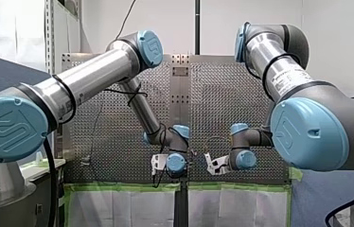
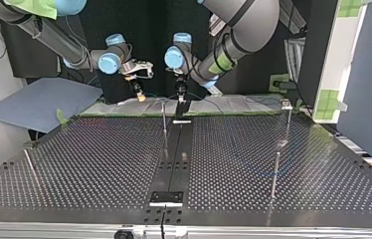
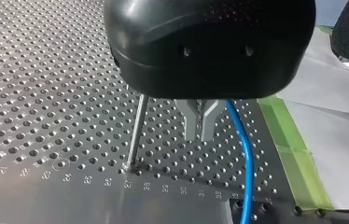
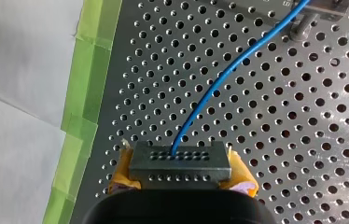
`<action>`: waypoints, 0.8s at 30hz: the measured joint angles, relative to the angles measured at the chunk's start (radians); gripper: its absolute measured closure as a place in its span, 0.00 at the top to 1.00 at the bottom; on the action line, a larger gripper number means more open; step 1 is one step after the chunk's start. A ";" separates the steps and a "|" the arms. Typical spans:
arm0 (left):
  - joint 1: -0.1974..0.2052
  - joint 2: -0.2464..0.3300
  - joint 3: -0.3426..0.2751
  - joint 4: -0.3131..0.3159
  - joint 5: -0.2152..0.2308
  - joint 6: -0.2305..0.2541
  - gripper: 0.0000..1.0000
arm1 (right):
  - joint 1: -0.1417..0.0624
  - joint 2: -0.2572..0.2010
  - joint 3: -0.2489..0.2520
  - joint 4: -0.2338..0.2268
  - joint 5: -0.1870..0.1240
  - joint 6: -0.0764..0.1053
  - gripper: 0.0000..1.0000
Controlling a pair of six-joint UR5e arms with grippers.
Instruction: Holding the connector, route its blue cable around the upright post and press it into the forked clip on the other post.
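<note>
A dark grey rectangular connector (image 4: 179,165), its face dotted with rows of small holes, sits clamped between the yellow pads (image 4: 122,171) of my right gripper (image 4: 182,176), over the silver perforated table (image 4: 303,140) near its edge. A thin blue cable (image 4: 219,77) arcs from the connector's face across the holes. The metal fingers (image 3: 191,121) of my left gripper (image 3: 199,133) stand nearly together, empty, between the cable and a slim upright metal post (image 3: 136,126). Green tape (image 4: 84,93) borders the table; white sheets (image 4: 18,70) lie beyond.

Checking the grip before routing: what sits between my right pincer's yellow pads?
A dark connector sits clamped between the right pincer's yellow pads, its blue cable leaving the holed face. The connector's rear is hidden behind the pincer's black body.
</note>
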 joint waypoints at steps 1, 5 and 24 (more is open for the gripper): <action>0.000 0.000 0.000 -0.002 0.000 -0.001 0.00 | 0.000 0.000 0.000 0.000 0.000 0.000 0.00; 0.002 0.000 0.000 -0.008 -0.001 -0.006 0.00 | 0.000 0.000 0.000 0.000 0.000 0.000 0.00; 0.002 0.001 0.000 -0.010 -0.001 -0.006 0.00 | 0.000 0.000 0.000 0.000 0.000 0.000 0.00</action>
